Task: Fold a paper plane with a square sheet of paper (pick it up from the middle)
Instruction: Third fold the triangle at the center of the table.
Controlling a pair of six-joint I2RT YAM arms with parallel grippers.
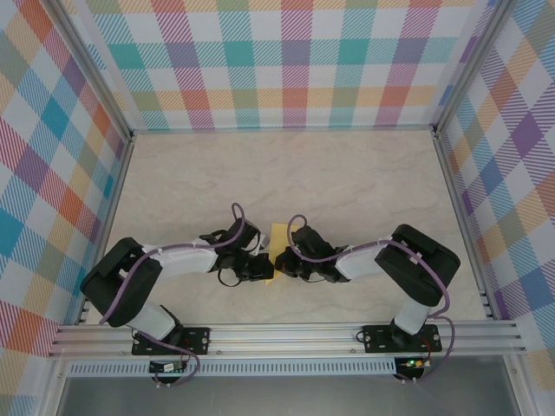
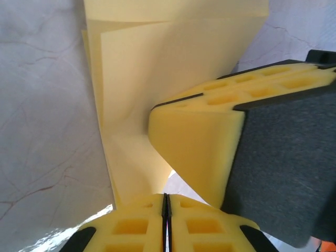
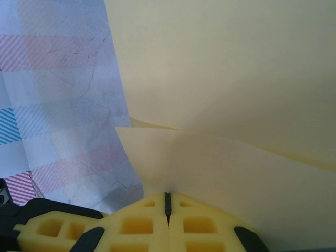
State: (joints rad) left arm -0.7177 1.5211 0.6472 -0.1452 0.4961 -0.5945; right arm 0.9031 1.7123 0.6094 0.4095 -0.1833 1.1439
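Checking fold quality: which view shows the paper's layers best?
Left wrist: the paper shows several stacked layers with distinct edges. Right wrist sees it very close, with one overlapping edge across a flat sheet. Top external catches a small yellow sliver.

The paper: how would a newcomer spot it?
On the marbled table, look near the front edge where the left arm and right arm meet. The pale-yellow paper sits between them, pinched by the right gripper with the left gripper still closing, the only yellow sheet there.
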